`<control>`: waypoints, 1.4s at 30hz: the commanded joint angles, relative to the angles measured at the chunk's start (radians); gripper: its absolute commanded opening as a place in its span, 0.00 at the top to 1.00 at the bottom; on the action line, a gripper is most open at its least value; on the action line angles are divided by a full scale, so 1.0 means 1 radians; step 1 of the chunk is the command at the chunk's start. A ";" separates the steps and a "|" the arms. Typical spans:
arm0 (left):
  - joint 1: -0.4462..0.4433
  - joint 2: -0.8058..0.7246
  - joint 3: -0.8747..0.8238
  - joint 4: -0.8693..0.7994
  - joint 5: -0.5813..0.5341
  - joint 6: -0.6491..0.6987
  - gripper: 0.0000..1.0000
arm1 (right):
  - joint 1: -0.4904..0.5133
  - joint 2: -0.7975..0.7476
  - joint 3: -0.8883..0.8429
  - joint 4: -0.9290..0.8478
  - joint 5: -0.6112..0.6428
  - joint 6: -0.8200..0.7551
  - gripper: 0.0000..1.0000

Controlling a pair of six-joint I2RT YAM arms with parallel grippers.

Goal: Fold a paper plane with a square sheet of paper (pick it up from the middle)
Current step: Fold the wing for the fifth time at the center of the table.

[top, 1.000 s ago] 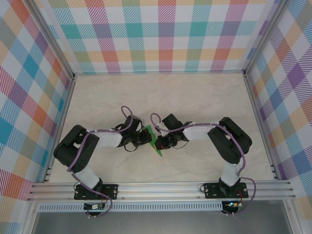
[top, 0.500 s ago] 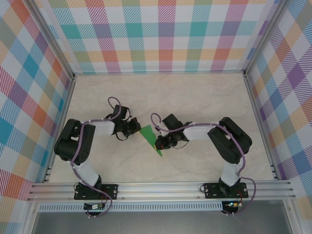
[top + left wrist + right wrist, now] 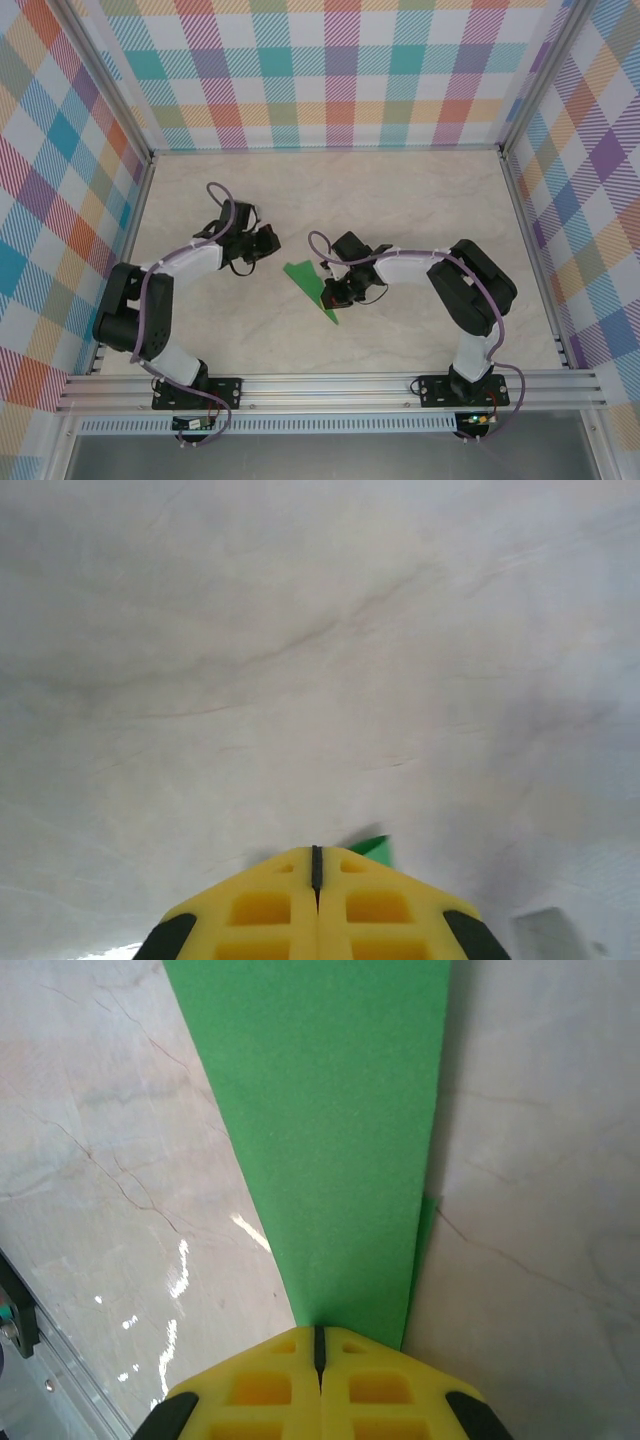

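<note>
Your left gripper [image 3: 268, 243] hangs clenched and empty over the table [image 3: 400, 200], just left of the paper [image 3: 305, 280], likely to keep clear of the fold. The paper, creased into a narrow green wedge, lies flat near the table's middle. Your right gripper [image 3: 330, 297] sits clenched on its narrow end, apparently pinning it down rather than pinching it.

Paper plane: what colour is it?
The paper plane is plain bright green, clearest in right wrist view.
</note>
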 commanded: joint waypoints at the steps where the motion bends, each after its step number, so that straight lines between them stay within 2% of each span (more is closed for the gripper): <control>1: -0.059 -0.044 -0.023 -0.010 0.052 -0.025 1.00 | 0.005 -0.003 0.023 -0.128 0.030 0.021 1.00; 8: -0.199 -0.019 -0.130 0.100 0.046 -0.122 1.00 | 0.007 -0.001 0.096 -0.090 0.007 0.037 1.00; 16: -0.274 0.074 -0.176 0.179 0.027 -0.179 1.00 | 0.013 0.063 0.148 -0.084 0.031 0.036 1.00; 27: -0.281 0.134 -0.169 0.110 -0.078 -0.159 1.00 | 0.017 0.081 0.123 -0.119 0.049 0.003 1.00; 32: -0.281 0.155 -0.167 0.045 -0.147 -0.156 1.00 | 0.017 0.014 0.036 -0.149 0.029 -0.020 1.00; 42: -0.281 0.176 -0.165 0.009 -0.194 -0.168 1.00 | 0.020 -0.127 -0.168 -0.135 -0.021 0.020 1.00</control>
